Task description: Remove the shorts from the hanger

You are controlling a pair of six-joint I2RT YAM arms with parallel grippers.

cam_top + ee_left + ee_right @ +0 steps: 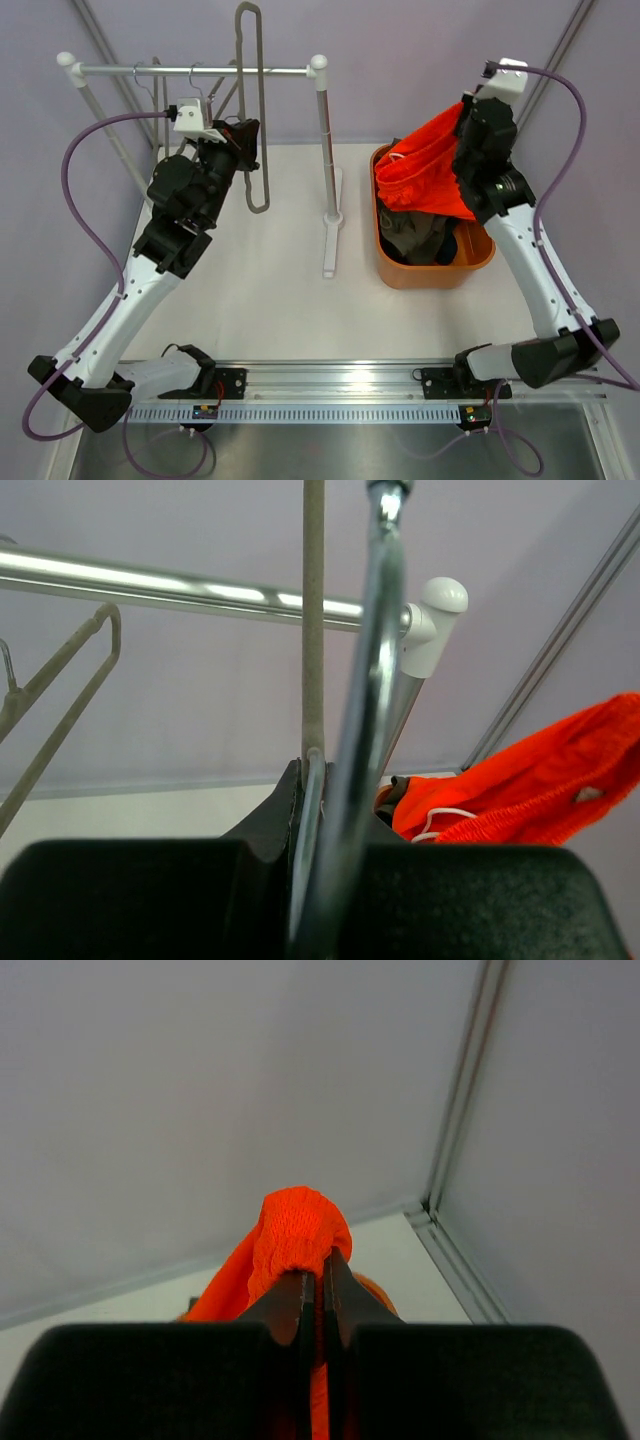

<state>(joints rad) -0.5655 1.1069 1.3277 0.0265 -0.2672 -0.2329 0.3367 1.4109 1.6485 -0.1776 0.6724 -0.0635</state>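
My right gripper is shut on the bright orange shorts and holds them up by a bunched edge, above the orange basket. In the right wrist view its fingers pinch the orange mesh cloth. The olive-grey shorts and the dark navy shorts lie in the basket. My left gripper is shut on a bare grey hanger, held upright beside the rack. In the left wrist view the hanger's wire runs up from my gripper, with the orange shorts at the right.
A clothes rack with a metal bar and white end caps stands at the back left, its post and foot at mid-table. Two empty wire hangers hang on the bar. One shows in the left wrist view.
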